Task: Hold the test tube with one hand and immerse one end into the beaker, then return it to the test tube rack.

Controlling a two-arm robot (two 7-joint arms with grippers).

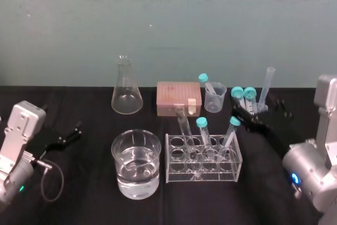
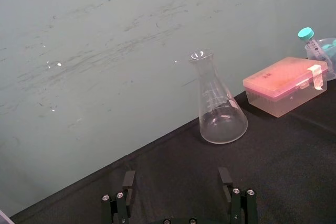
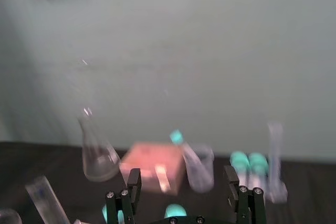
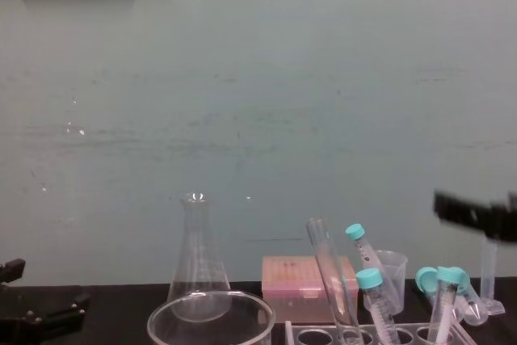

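head view | black table [image 1: 89,130] bears test tube rack [image 1: 203,175] | teal wall [image 1: 168,19] behind

The left gripper [image 1: 71,133] sits low at the robot's left side, jaws spread apart, with its silver wrist [image 1: 21,130] bent back behind them. The right gripper [image 1: 246,118] reaches forward and inward from its silver joint [image 1: 301,171] with the blue light, jaws likewise parted.

Empty conical flask [image 1: 127,96], pink box [image 1: 178,99] beside it, small measuring cup [image 1: 215,97], teal-capped tubes [image 1: 244,98], graduated cylinder [image 1: 267,88], black table [image 1: 89,204].
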